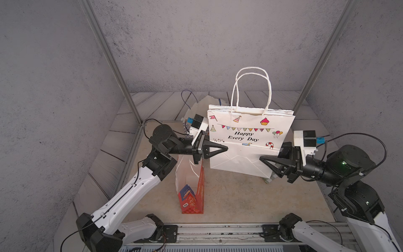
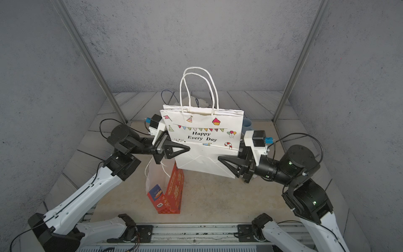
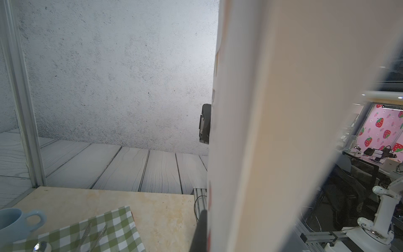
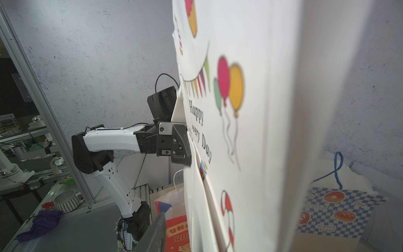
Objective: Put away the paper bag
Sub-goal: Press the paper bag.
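The white paper bag (image 1: 248, 139), printed "Happy Every Day", is upright with its handles up, over the middle of the desk (image 1: 229, 196), between the two arms and just behind a red bag (image 1: 192, 196). The left pincer (image 1: 224, 148) is closed, clamped on the bag's edge nearest that arm. The right pincer (image 1: 262, 160) sits at the opposite lower edge, one finger across the printed face; it is part open and does not grip yet.
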Action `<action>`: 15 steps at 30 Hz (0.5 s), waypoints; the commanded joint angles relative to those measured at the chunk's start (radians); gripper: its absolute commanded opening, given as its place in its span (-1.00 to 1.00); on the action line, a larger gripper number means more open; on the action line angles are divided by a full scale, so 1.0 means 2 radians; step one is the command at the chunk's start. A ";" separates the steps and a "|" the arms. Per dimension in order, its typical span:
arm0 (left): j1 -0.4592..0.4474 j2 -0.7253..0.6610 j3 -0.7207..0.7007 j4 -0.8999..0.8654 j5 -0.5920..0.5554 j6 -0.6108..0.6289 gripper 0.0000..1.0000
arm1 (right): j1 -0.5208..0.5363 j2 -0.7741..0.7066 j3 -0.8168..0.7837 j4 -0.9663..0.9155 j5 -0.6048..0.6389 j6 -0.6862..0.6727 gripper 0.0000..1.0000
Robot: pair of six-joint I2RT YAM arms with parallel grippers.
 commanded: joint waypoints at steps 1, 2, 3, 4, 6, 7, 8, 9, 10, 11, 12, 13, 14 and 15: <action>-0.001 -0.013 0.000 0.005 -0.007 0.012 -1.00 | 0.000 0.004 0.025 -0.039 0.025 -0.033 -0.09; -0.001 -0.013 -0.002 0.008 -0.006 0.009 -1.00 | 0.001 0.006 0.026 -0.042 0.024 -0.035 -0.14; -0.001 -0.013 -0.002 0.009 -0.006 0.007 -1.00 | 0.001 0.007 0.026 -0.041 0.020 -0.035 -0.20; -0.001 -0.013 -0.001 0.009 -0.006 0.006 -1.00 | 0.001 0.009 0.024 -0.039 0.014 -0.034 -0.31; -0.001 -0.013 -0.002 0.010 -0.002 0.004 -1.00 | 0.001 0.011 0.019 -0.032 0.003 -0.030 -0.54; -0.001 -0.013 -0.001 0.009 -0.002 0.004 -1.00 | 0.001 0.011 0.015 -0.027 -0.004 -0.029 -0.68; -0.001 -0.013 -0.001 0.008 -0.002 0.004 -1.00 | 0.000 0.011 0.012 -0.023 -0.011 -0.030 -0.82; -0.001 -0.013 -0.001 0.007 -0.002 0.004 -1.00 | 0.001 0.011 0.010 -0.022 -0.013 -0.030 -0.94; -0.001 -0.013 -0.001 0.007 -0.001 0.004 -1.00 | 0.001 0.011 0.008 -0.022 -0.016 -0.030 -1.00; -0.001 -0.014 0.000 0.007 -0.002 0.004 -1.00 | 0.001 0.012 0.008 -0.022 -0.019 -0.030 -1.00; -0.001 -0.013 0.000 0.007 -0.002 0.004 -1.00 | 0.001 0.010 0.008 -0.021 -0.020 -0.029 -1.00; -0.001 -0.013 0.000 0.006 -0.002 0.004 -1.00 | 0.001 0.011 0.008 -0.021 -0.021 -0.028 -1.00; -0.001 -0.013 0.000 0.004 -0.003 0.005 -1.00 | 0.001 0.011 0.010 -0.020 -0.021 -0.027 -1.00; -0.001 -0.012 -0.001 0.002 -0.003 0.007 -1.00 | 0.000 0.011 0.012 -0.020 -0.013 -0.025 -0.68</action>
